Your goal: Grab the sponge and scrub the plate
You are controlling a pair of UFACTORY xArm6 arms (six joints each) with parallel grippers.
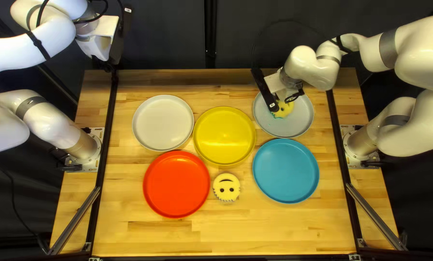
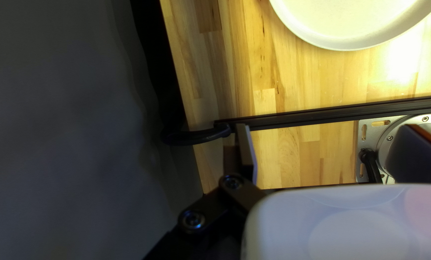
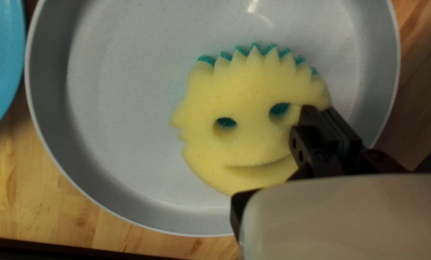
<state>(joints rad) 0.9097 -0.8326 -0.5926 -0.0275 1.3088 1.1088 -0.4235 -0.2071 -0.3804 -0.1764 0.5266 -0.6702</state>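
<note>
Wooden worktop: right fingers narrowly pinch smiley yellow sponge, flat for scrubbing round grey plate; left fingers gape, empty.

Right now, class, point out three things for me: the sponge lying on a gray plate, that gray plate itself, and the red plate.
Sponge [image 3: 251,137], right wrist view: yellow face, between eyes and mouth.
Gray plate [image 3: 124,96], right wrist view: bare inner floor.
Red plate [image 1: 176,183], top left view: middle of its inside.
</note>
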